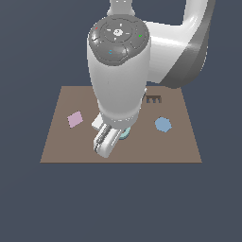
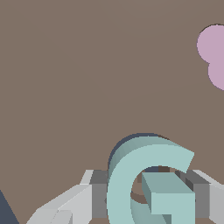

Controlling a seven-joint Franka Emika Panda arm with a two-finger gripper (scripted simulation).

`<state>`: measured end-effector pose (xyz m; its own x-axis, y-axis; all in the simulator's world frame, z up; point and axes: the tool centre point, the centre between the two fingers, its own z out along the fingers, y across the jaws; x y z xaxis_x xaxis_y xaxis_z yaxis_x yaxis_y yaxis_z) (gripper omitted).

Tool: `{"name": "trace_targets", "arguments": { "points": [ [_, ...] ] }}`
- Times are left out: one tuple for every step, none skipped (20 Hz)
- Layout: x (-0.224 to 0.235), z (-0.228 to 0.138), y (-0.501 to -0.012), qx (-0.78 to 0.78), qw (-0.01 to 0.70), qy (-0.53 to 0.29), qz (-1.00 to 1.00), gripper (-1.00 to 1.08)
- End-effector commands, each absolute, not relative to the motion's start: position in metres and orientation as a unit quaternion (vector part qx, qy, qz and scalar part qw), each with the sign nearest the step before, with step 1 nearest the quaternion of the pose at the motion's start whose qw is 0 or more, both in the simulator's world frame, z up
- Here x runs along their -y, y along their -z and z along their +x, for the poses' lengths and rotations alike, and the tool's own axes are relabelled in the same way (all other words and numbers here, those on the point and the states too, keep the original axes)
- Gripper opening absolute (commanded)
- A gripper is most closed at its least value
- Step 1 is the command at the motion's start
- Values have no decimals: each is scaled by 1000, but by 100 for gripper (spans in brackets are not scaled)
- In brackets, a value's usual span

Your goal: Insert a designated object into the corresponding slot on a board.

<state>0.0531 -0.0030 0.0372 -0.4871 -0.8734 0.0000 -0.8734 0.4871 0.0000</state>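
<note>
The pale teal G-shaped designated object (image 2: 131,175) lies flat between my two fingers, one grey finger (image 2: 99,192) on each side of it. A thin dark navy arc of the slot (image 2: 135,135) shows just behind the G's curved edge; the G covers the rest of it. In the exterior view my gripper (image 1: 109,142) is low over the front middle of the brown board (image 1: 179,146), and only a sliver of the teal object (image 1: 125,135) peeks out beside it. The jaws are closed onto the G's sides.
A pink flower shape (image 1: 74,118) lies on the board at the exterior view's left, also at the wrist picture's edge as pink flower shape (image 2: 214,57). A blue octagon (image 1: 163,125) sits at the right, and a dark brown E-shaped recess (image 1: 153,99) lies behind it.
</note>
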Motion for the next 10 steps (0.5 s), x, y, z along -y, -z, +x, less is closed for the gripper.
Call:
{"name": "trace_targets", "arguments": {
  "points": [
    [3, 53, -32, -863, 0, 0, -505, -100],
    [4, 53, -31, -863, 0, 0, -505, -100],
    [3, 53, -30, -863, 0, 0, -505, -100],
    [3, 53, -30, -863, 0, 0, -505, 100],
    [3, 53, -30, -863, 0, 0, -505, 100],
    [3, 53, -30, -863, 0, 0, -505, 100],
    [3, 53, -30, -863, 0, 0, -505, 100],
    [3, 53, -30, -863, 0, 0, -505, 100],
    [3, 53, -30, -863, 0, 0, -505, 100],
    [3, 53, -30, -863, 0, 0, -505, 100]
  ]
}}
